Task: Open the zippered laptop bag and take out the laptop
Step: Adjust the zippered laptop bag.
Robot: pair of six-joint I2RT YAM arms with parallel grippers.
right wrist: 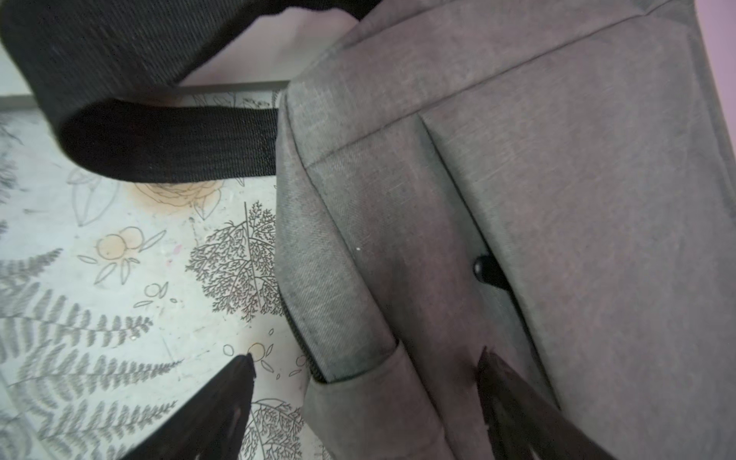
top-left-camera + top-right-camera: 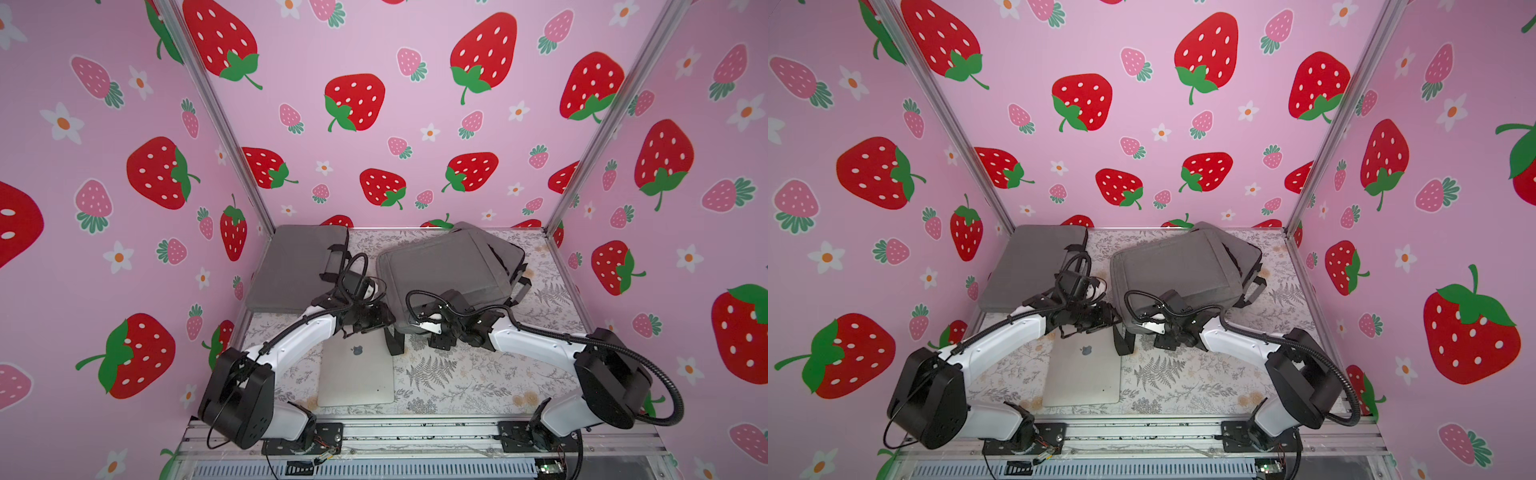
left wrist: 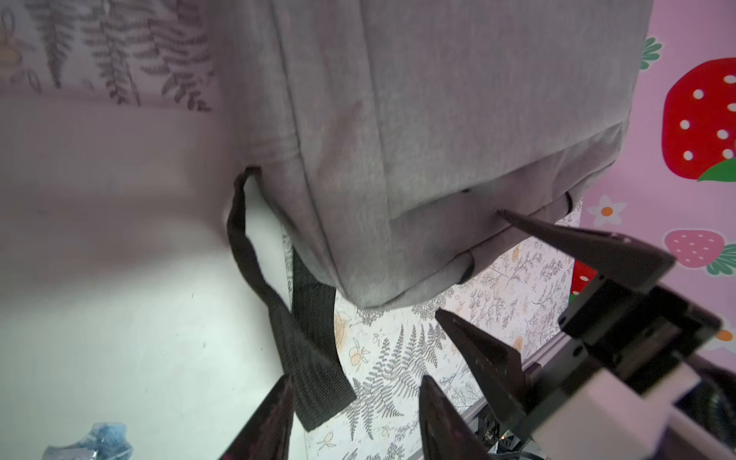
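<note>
My right fingers (image 1: 207,418) stand released astride a corner of the grey laptop bag (image 2: 449,266). My left fingers (image 3: 275,422) hang empty beside its strap (image 3: 302,338). I'd back away level, snagging neither strap nor MacBook (image 2: 357,374).

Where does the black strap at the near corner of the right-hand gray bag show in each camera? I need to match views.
In a top view: black strap below picture centre, hanging off the bag's near corner.
In a top view: black strap below centre, slightly left, same corner.
Left wrist: picture's lower middle.
Right wrist: picture's upper left.
Shared landmark: the gray bag it joins.
</note>
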